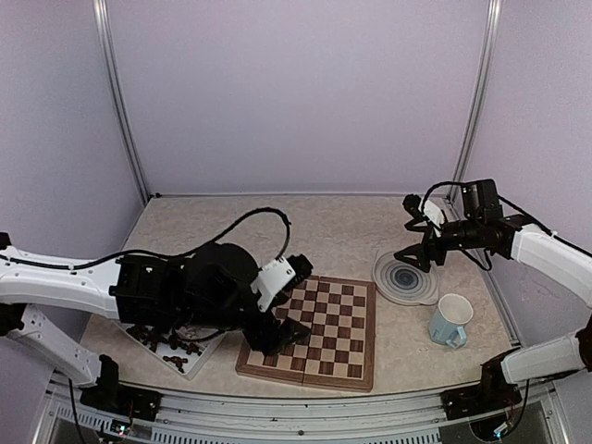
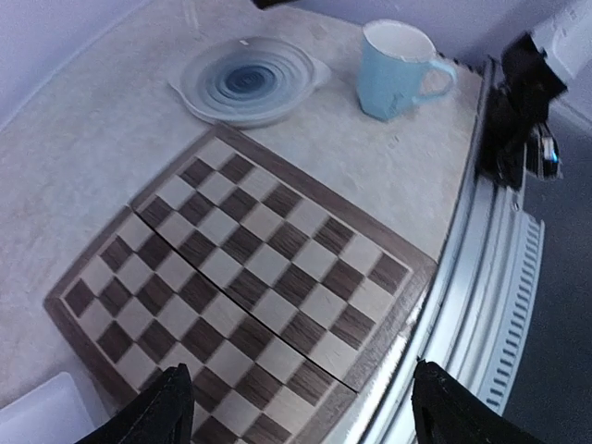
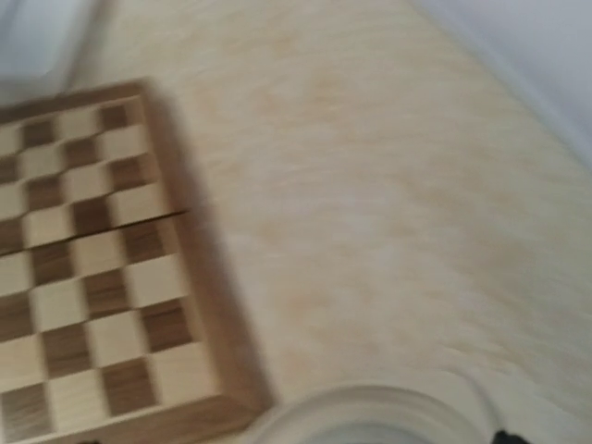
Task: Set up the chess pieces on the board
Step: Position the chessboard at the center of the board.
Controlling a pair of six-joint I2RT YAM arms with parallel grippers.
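The board (image 1: 324, 326) lies at the table's front centre, and every square I can see is bare (image 2: 242, 266) (image 3: 85, 261). Several dark chess pieces (image 1: 172, 349) lie on a white tray (image 1: 196, 361) left of it, partly hidden under my left arm. My left gripper (image 1: 282, 335) hovers over the board's left half. It is open, its black fingers (image 2: 155, 414) wide apart with nothing between them. My right gripper (image 1: 421, 258) hangs open above the round plate (image 1: 405, 280), off the board's far right corner. Its fingers hardly show in the blurred right wrist view.
A light blue mug (image 1: 450, 321) (image 2: 392, 57) stands right of the board, near the plate (image 2: 248, 80) (image 3: 370, 418). The tray's corner (image 2: 35, 418) lies near the board's left side. A metal rail (image 2: 504, 277) runs along the table's near edge.
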